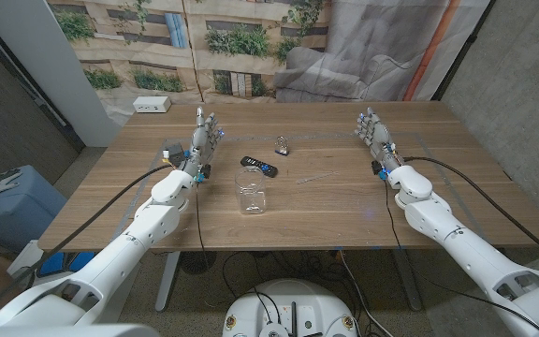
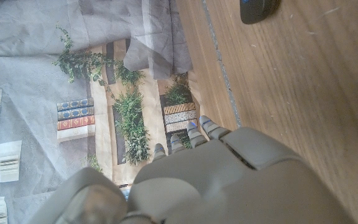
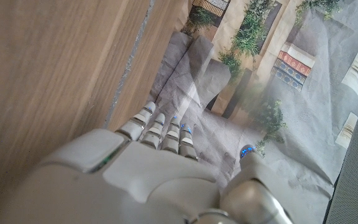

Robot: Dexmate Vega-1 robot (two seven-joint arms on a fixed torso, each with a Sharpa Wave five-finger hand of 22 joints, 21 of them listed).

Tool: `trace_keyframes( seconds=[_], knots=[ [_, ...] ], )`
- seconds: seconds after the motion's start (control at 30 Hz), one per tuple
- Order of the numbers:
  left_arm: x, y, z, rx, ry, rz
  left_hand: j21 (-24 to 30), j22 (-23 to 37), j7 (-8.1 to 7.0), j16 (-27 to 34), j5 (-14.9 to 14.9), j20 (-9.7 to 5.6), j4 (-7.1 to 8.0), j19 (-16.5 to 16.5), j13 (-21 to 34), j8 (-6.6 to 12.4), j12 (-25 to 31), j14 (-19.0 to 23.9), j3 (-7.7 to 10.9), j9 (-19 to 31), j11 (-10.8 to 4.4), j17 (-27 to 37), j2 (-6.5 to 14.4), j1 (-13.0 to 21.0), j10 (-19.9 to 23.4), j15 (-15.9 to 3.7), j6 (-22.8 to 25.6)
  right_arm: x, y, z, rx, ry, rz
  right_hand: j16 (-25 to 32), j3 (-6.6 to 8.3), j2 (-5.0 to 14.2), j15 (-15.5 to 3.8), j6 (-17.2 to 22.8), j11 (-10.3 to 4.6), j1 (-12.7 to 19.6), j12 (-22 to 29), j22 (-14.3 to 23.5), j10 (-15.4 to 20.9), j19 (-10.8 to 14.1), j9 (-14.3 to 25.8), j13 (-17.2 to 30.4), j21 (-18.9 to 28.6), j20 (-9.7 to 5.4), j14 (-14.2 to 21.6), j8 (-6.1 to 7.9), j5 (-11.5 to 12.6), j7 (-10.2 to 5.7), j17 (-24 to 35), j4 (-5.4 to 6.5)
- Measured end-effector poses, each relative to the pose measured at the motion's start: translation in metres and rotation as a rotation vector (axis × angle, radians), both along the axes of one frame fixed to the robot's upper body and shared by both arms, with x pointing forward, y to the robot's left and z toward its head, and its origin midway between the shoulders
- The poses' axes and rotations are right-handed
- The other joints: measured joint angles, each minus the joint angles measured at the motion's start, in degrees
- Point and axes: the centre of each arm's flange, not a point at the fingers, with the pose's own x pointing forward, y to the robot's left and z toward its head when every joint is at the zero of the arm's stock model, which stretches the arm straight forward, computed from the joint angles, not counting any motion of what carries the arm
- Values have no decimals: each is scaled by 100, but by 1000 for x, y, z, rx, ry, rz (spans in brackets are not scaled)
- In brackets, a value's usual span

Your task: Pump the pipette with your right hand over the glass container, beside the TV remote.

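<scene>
The pipette [image 1: 314, 176] lies flat on the bench [image 1: 457, 187] just right of the frame's centre in the head view — a thin, nearly clear stick, hard to make out against the wood. The glass container [image 1: 252, 197] stands upright below and to its left, and the TV remote [image 1: 258, 166] lies above the container, left of the pipette; a small clip-like object [image 1: 282, 145] sits further up.

The right hand [image 1: 374, 134] waits at the upper right, well apart from the pipette, fingers straight and spread, holding nothing. The left hand [image 1: 204, 136] stands likewise at the upper left, empty, fingers extended.

The pipette looks very light and probably soft plastic — likely to skid or roll under a clumsy touch, and too thin to scoop easily off the wood. The sensible hold is a pinch at the bulb end, thumb against a finger, so the same grip can squeeze it; which end carries the bulb I cannot tell at this size. The container is glass, so fragile and easily knocked over.
</scene>
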Motion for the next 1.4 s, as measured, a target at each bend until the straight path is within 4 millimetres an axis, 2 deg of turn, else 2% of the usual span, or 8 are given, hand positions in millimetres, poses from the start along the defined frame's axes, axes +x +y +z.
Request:
trace_keyframes(
  seconds=[0.47,0.57,1.2,1.27,1.4],
  knots=[
    [0,0,0,0,0,0,0,-1,1,0,-1,0,14,0,0,0,0,0,-14,-1,0,0,0,0,0,0,0,-11,4,12,-115,-66,-45,-29,10,-31,0,13,-2,31,0,0,1,0,-1,-1,0,0,0,0,43,-13,-74,-82],
    [0,0,0,0,0,0,0,-1,1,0,-1,0,14,0,0,0,0,0,-13,-1,0,-1,0,0,0,0,0,-15,4,13,-148,-87,-55,-28,13,-106,-20,20,-42,105,0,-1,41,2,-1,-1,0,-2,20,0,43,-20,-101,-110],
    [0,0,0,0,0,0,-1,-2,1,0,-1,0,14,0,-1,0,0,0,-13,-1,1,-1,0,0,1,0,0,-44,8,23,-404,-229,-103,-50,51,-104,-20,51,-30,107,0,-1,92,82,-1,-2,0,1,61,0,43,-51,-216,-245],
    [0,0,0,0,0,0,-1,-2,1,0,-1,0,14,0,-1,0,0,0,-13,-1,1,-1,0,0,1,0,0,-47,10,25,-435,-245,-110,-50,66,-45,-20,51,-30,166,0,-1,92,82,-1,-2,0,1,61,0,43,-51,-220,-260],
    [0,0,0,0,0,0,-1,-2,1,0,-1,0,14,0,-1,0,0,0,-13,-2,1,-2,0,0,1,0,0,-52,11,28,-492,-274,-129,-50,43,-45,-20,51,-30,166,0,-1,92,82,-1,-2,0,1,61,0,43,-51,-239,-284]
  ],
)
